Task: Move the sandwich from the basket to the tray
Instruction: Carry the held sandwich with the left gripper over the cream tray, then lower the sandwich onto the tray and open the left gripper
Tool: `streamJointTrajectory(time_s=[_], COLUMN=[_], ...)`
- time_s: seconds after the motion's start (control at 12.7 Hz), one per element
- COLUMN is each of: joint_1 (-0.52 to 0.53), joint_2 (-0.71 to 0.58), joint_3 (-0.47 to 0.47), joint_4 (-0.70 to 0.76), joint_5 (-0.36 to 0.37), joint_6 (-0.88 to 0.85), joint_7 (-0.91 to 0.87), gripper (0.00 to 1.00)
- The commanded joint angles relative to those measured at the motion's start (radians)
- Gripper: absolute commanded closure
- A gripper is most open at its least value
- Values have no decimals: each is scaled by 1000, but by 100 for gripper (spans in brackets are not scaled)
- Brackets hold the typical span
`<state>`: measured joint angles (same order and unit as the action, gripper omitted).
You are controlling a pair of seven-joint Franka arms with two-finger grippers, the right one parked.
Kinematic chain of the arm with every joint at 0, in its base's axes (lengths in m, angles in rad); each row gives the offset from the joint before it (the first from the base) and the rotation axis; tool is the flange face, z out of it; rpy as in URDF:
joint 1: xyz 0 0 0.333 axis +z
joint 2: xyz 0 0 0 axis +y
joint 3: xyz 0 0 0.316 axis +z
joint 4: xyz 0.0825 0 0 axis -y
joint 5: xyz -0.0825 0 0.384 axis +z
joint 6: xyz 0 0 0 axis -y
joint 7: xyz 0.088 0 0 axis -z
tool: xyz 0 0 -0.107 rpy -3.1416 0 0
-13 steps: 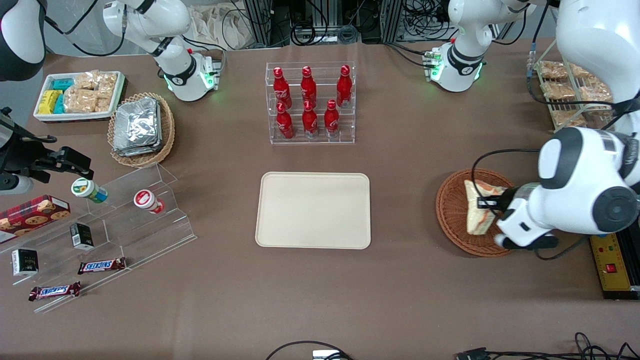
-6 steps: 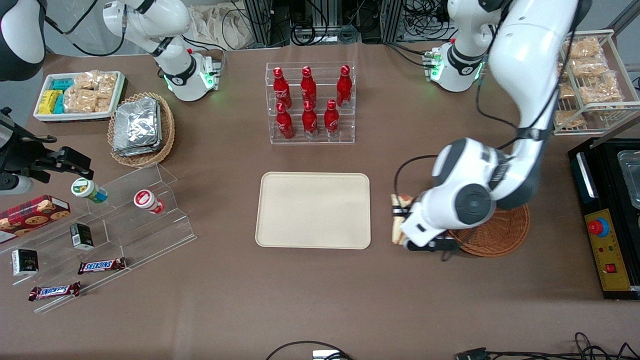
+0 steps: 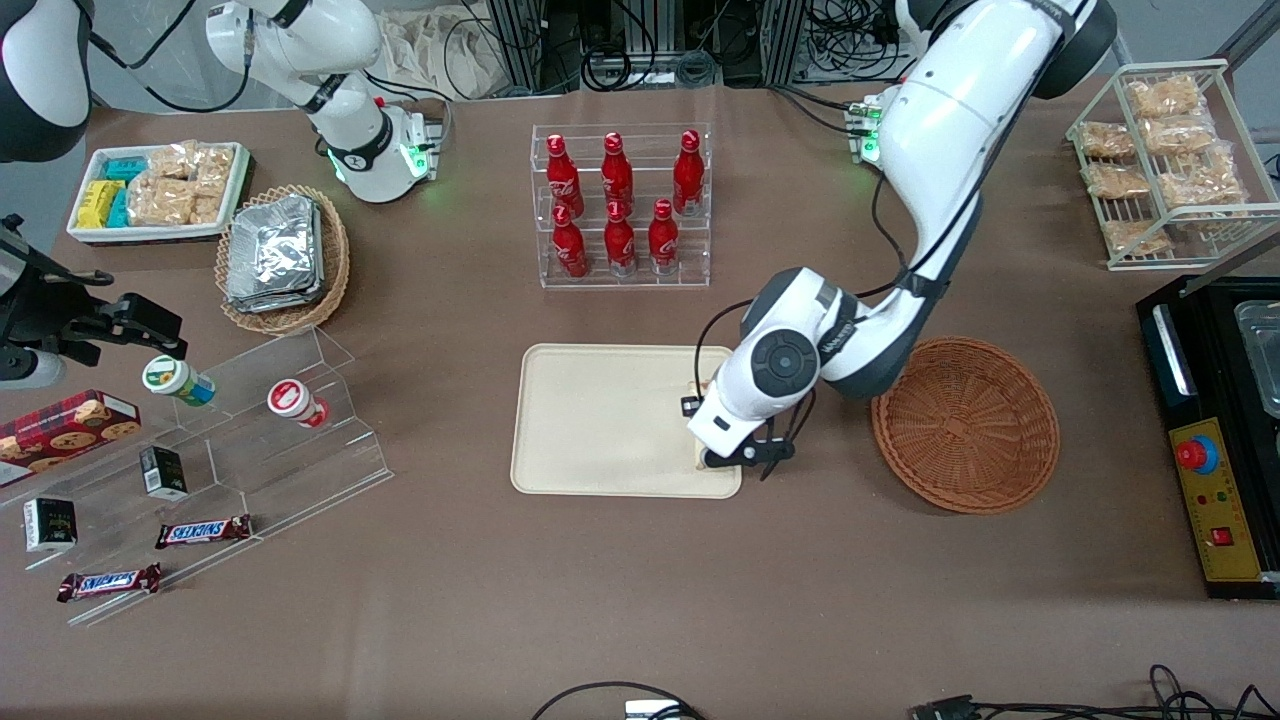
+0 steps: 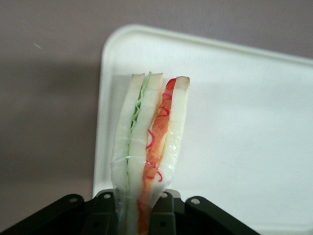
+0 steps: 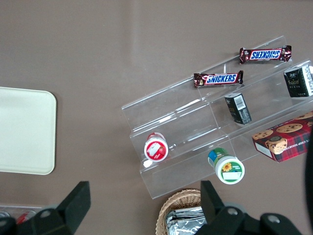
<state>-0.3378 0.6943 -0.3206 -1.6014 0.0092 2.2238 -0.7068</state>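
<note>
The gripper (image 3: pixel 700 432) hangs over the tray (image 3: pixel 600 420), near its edge closest to the basket (image 3: pixel 965 424), right of centre in the front view. Its jaws pinch the sandwich (image 4: pixel 149 147), held above the tray.

A robotics lab staged as a snack shop: brown-clothed bench (image 3: pixel 640 600), clear acrylic rack of red cola bottles (image 3: pixel 620 205), tangled black cables (image 3: pixel 640 45).

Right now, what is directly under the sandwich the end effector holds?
The cream tray lies under the sandwich, near its corner. The end effector grips the wrapped wedge. Whether it touches the tray cannot be told.
</note>
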Motion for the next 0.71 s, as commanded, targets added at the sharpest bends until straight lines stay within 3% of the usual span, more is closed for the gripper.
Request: streamJointTrajectory(time_s=[0.0,0.08,0.16,0.32,0.63], joint_1=[2,-7,-10,-3,3], joint_2=[-24,-22,-22,-51,-191], joint_3=[8,8,8,8,8], joint_4=[-92,-92,-89,-77,-90], joint_5=[66,77,78,75,64], joint_6=[71,71,71,59,-125], joint_7=[1,1,-5,-17,-19], gripper=[95,81,1,0,0])
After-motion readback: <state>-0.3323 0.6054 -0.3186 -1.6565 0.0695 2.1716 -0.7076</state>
